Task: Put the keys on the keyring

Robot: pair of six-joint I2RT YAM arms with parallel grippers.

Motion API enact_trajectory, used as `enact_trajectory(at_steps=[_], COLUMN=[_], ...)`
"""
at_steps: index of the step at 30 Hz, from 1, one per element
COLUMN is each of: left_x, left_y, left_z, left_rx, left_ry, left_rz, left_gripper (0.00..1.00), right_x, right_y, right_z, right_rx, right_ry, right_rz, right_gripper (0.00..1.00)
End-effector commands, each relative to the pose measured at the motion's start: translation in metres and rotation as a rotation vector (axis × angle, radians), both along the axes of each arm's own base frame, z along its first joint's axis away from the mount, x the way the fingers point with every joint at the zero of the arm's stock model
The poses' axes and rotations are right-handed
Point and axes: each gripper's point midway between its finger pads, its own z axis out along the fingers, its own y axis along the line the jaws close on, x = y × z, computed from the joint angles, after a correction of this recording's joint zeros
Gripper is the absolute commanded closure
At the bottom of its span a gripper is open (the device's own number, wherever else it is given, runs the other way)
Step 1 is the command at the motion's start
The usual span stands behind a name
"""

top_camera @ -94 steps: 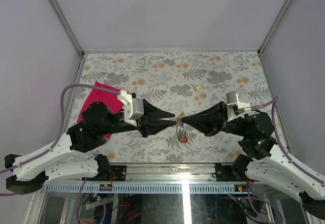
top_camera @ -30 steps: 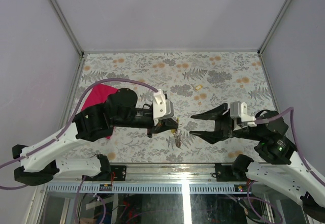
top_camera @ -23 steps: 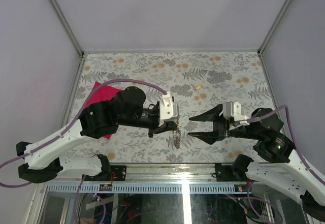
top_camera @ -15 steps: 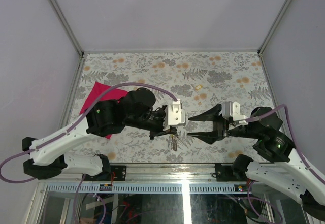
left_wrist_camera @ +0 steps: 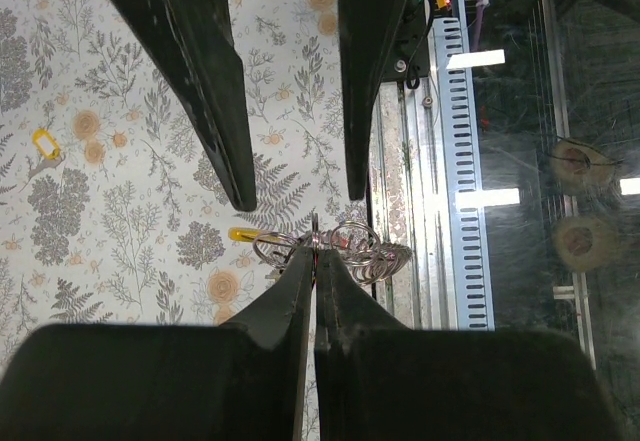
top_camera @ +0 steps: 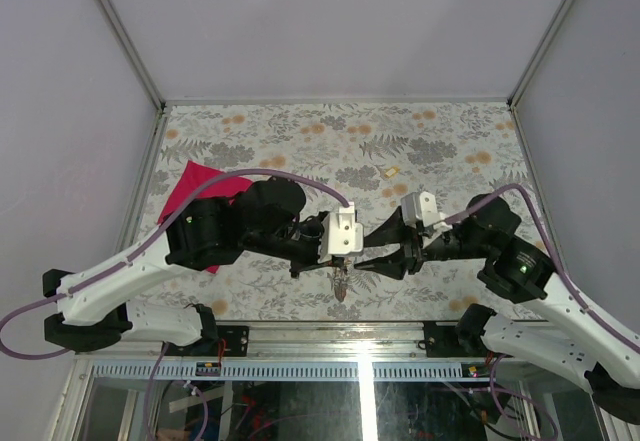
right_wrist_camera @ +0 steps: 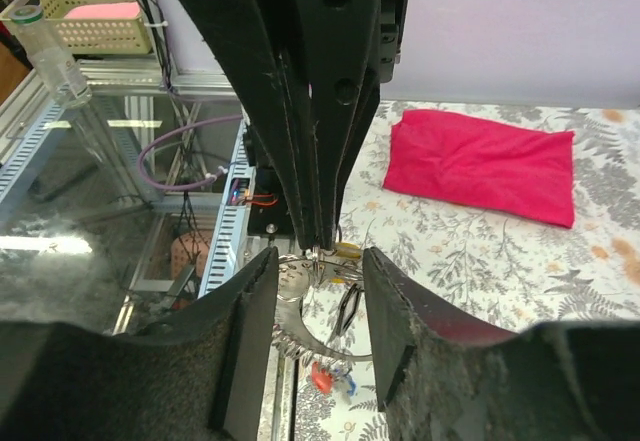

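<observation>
Clenched tight, the left gripper pinches the keyring by its top edge and holds it off the table. The right gripper is released, its two fingers parted on either side of the ring; whether they touch it cannot be told.

Taking the red cloth as the mark: the cloth lies rumpled on a table covered in a grey fern and orange flower print. Pale lilac walls and metal corner rails close in the table beyond the cloth. The keyring hangs well off to the cloth's right-arm side and nearer the arms' bases, close to the table's front edge. A small yellow piece lies flat on the print, farther from the cloth than the ring is and farther from the arms. In the right wrist view, a mesh basket and a clear bottle stand off the table, well away from the cloth.

The ring is thin grey metal with a coiled, ribbed look. The keys dangle from it, with red, blue and yellow caps.
</observation>
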Motion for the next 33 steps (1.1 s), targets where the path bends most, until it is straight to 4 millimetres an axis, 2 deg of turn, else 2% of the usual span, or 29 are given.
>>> enact_trajectory(at_steps=[1, 12, 25, 30, 33], left_x=[0.001, 0.003, 0.003, 0.002, 0.003], left_y=[0.0, -0.001, -0.002, -0.004, -0.005], left_z=[0.022, 0.022, 0.024, 0.022, 0.023], left_rx=[-0.058, -0.054, -0.058, -0.054, -0.056], left_ry=[-0.046, -0.049, -0.046, -0.041, -0.043], left_rz=[-0.002, 0.013, 0.013, 0.011, 0.013], left_gripper=[1.0, 1.0, 1.0, 1.0, 1.0], right_x=[-0.008, -0.007, 0.005, 0.006, 0.007], right_y=[0.006, 0.012, 0.016, 0.016, 0.017], right_z=[0.017, 0.002, -0.011, -0.009, -0.006], right_rx=[0.041, 0.007, -0.035, -0.026, -0.008], right_ry=[-0.008, 0.035, 0.048, 0.045, 0.05], right_rz=[0.067, 0.09, 0.038, 0.036, 0.029], right_gripper=[0.56, 0.62, 0.71, 0.78, 0.91])
